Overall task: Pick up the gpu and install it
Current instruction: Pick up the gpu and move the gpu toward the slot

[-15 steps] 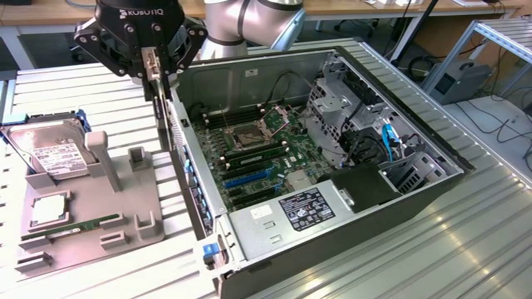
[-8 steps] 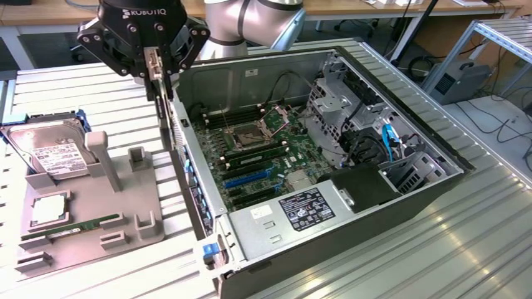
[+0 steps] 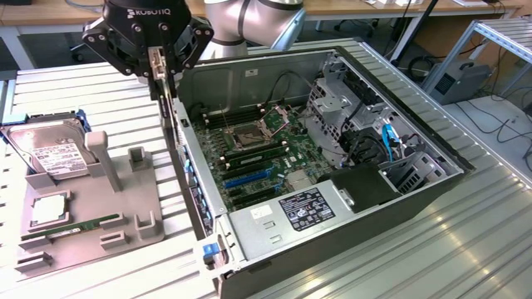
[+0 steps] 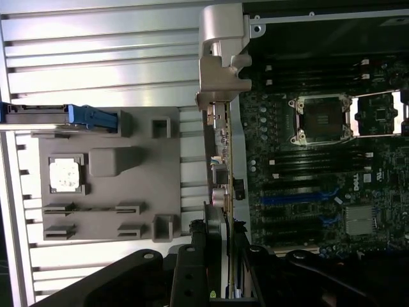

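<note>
One gripper (image 3: 157,67) has its fingers clamped on the single gpu (image 3: 164,93), which hangs edge-on over the open computer case's (image 3: 275,274) side wall, bracket end pointing to the back. Beside the case, one grey fixture tray (image 3: 83,249) carries one hard drive (image 3: 50,152), one processor chip (image 3: 48,208) and one memory stick (image 3: 71,229).

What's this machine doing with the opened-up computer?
A robot arm's gripper holds the gpu, a thin dark card, edge-on above the edge of the open computer case. It is not yet seated on the motherboard. A hard drive and a memory stick lie on the grey tray alongside.
</note>
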Controlling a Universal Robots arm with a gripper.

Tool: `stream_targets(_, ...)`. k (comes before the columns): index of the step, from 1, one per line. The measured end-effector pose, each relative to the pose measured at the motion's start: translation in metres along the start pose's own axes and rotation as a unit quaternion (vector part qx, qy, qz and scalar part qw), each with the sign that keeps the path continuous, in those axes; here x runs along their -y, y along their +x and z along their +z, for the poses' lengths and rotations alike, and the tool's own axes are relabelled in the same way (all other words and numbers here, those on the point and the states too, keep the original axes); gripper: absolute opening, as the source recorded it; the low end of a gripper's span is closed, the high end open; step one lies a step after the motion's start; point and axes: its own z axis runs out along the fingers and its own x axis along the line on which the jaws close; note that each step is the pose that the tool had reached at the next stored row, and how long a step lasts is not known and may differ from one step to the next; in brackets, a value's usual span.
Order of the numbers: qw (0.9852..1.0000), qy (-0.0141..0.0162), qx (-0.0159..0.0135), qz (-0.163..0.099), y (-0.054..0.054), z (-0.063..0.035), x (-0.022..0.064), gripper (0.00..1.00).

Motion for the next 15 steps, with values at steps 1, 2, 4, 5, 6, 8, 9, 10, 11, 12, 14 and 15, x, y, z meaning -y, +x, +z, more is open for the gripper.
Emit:
stream_targets(1,1.0,0.0,0.0,0.0,-0.0005,0.0,0.0,0.27)
stream_targets(2,1.0,0.0,0.0,0.0,-0.0011,0.0001,-0.0001,0.27)
stream_targets(4,1.0,0.0,0.0,0.0,-0.0025,0.0001,-0.0002,0.27)
stream_targets(5,1.0,0.0,0.0,0.0,-0.0029,0.0001,-0.0002,0.27)
stream_targets(6,1.0,0.0,0.0,0.0,-0.0035,0.0002,-0.0003,0.27)
stream_targets(8,1.0,0.0,0.0,0.0,-0.0045,0.0002,-0.0003,0.27)
stream_targets(9,1.0,0.0,0.0,0.0,-0.0051,0.0002,-0.0004,0.27)
stream_targets(10,1.0,0.0,0.0,0.0,-0.0055,0.0003,-0.0004,0.27)
stream_targets(11,1.0,0.0,0.0,0.0,-0.0061,0.0003,-0.0005,0.27)
stream_targets(12,1.0,0.0,0.0,0.0,-0.0065,0.0003,-0.0005,0.27)
stream_targets(14,1.0,0.0,0.0,0.0,-0.0076,0.0004,-0.0006,0.27)
stream_targets(15,1.0,0.0,0.0,0.0,-0.0081,0.0003,-0.0006,0.27)
